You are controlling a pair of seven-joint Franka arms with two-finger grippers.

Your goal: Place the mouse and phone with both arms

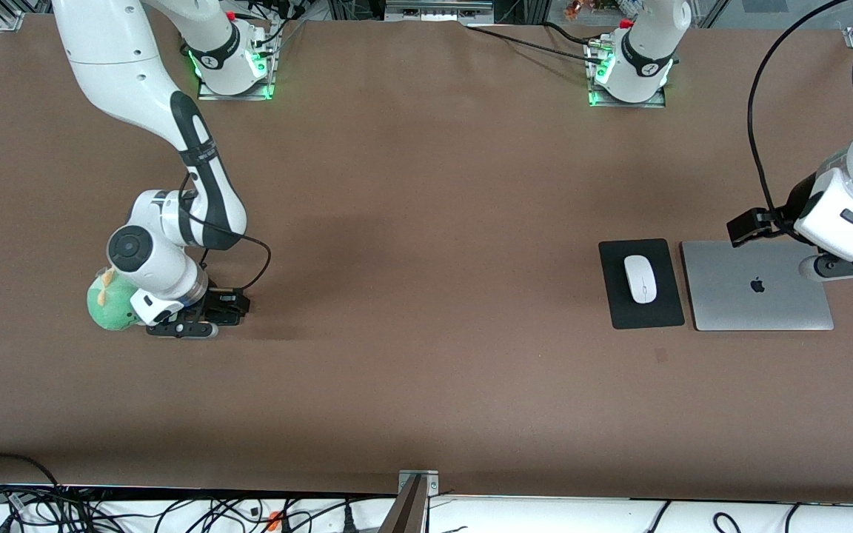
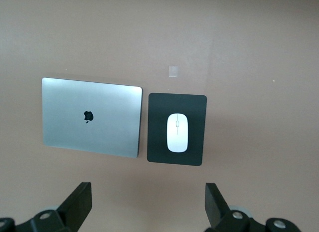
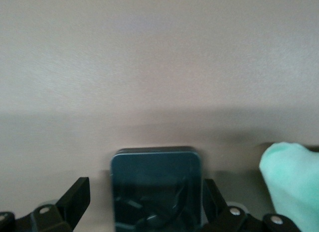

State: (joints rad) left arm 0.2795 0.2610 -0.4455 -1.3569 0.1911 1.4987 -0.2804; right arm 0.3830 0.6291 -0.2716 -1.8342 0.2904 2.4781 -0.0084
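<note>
1. One mouse, white and oval, lies in the middle of one black mouse pad. In the front view this is at about 3 o'clock from the middle of the table.
2. One phone, black and glossy, lies flat on the table. It sits between the fingers of the right tool.
3. The right tool is down at the table at about 9 o'clock from the table's middle. Its jaws are spread and straddle the phone, with a gap showing at one side.
4. The left tool hangs in the air by the laptop's corner toward the left arm's end. Its jaws are wide apart and hold nothing.
5. One closed silver laptop lies just beside the pad, at the pad's 3 o'clock in the front view.
6. One green plush toy sits beside the right tool, at its 9 o'clock.
7. One small square mark shows on the table at the pad's 5 o'clock.
</note>
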